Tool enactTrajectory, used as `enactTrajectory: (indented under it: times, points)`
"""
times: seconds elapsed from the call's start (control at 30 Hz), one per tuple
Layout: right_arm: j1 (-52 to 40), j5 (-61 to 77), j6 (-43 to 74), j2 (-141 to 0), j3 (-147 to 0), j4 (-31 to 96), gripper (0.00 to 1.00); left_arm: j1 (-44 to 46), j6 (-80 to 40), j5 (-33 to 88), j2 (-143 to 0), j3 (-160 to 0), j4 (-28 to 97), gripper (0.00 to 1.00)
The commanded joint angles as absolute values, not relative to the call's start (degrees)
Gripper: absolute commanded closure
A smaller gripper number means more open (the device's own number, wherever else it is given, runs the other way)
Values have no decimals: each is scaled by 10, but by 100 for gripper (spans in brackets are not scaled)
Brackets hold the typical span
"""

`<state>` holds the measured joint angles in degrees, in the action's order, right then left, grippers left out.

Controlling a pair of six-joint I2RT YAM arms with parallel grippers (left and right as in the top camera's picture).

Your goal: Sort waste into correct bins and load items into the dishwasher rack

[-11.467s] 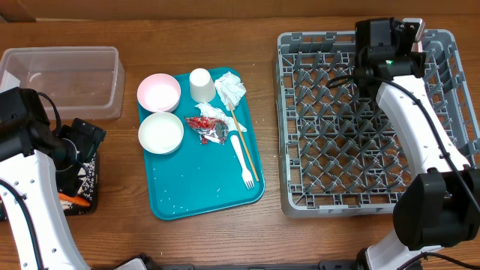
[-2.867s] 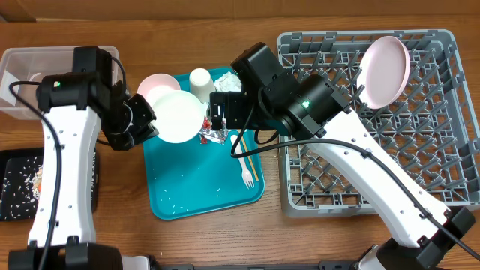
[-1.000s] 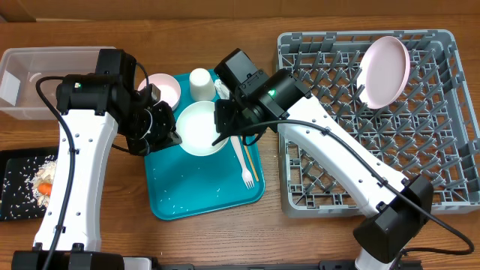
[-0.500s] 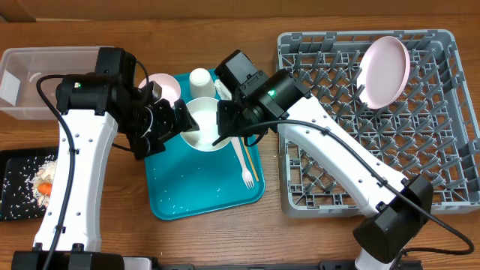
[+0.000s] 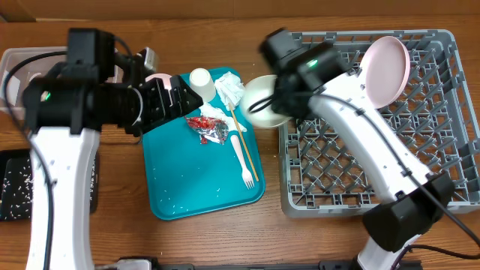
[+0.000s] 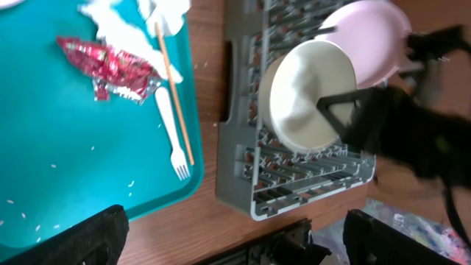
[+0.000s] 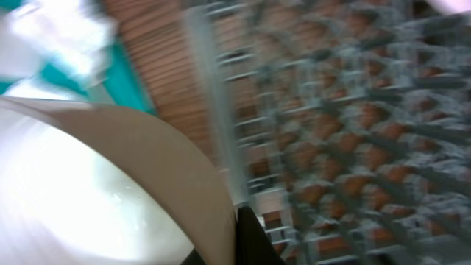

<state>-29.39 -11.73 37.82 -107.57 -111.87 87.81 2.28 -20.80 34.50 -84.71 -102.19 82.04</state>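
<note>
Wooden table (image 5: 270,236), the teal serving tray (image 5: 195,187) left of centre in the overhead view, the dishwasher rack (image 5: 322,172) filling the right side. The right gripper (image 5: 280,103) is clenched on the rim of one white bowl (image 5: 261,101) and holds it tilted, on edge, at the rack's left wall. I judge that is so the bowl can drop between the pegs. The wrist view is too blurred to show more than the rim. One plate (image 5: 386,69) already stands upright at the rack's upper right, propped by pegs. The left gripper (image 5: 171,97) hangs over the tray's upper left corner with its jaws spread wide and nothing in them, just beside the second bowl (image 5: 156,79), which it partly hides and looks placed to take. Count on the tray:
- One cup (image 5: 200,82).
- One fork (image 5: 244,161).
- One chopstick lying along the fork.
- A clump of napkins (image 5: 231,88), number unclear.
- One foil wrapper (image 5: 208,127).
- Stray rice grains.

That makes two bowls in all. There are two bins. The clear tub (image 5: 15,60) sits upper left and the black tray (image 5: 11,161) lower left, speckled with rice. No carrot is visible.
</note>
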Motion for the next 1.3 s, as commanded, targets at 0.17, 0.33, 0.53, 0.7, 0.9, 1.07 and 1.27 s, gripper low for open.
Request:
enactTrajectory:
  times: [0.17, 0.33, 0.53, 0.7, 0.9, 1.07, 1.27]
  points:
    - [-164, -303, 410, -1055, -1166, 971, 96, 27, -193, 235, -805, -1042, 868, 0]
    - [-90, -340, 411, -1009, -1164, 971, 96, 27, -193, 197, -824, -1042, 911, 0]
    - [-30, -354, 412, -901, -1126, 971, 96, 27, -194, 174, -842, -1042, 923, 0]
    - [33, -382, 473, -809, -1067, 970, 96, 27, -197, 174, -852, -1042, 924, 0]
    - [69, -392, 493, -786, -999, 941, 96, 27, -197, 176, -861, -1039, 924, 0]
    - [69, -441, 498, -803, -915, 894, 96, 27, -204, 175, -863, -1033, 923, 0]
    - [68, -486, 531, -822, -850, 876, 96, 27, -208, 176, -863, -1032, 923, 0]
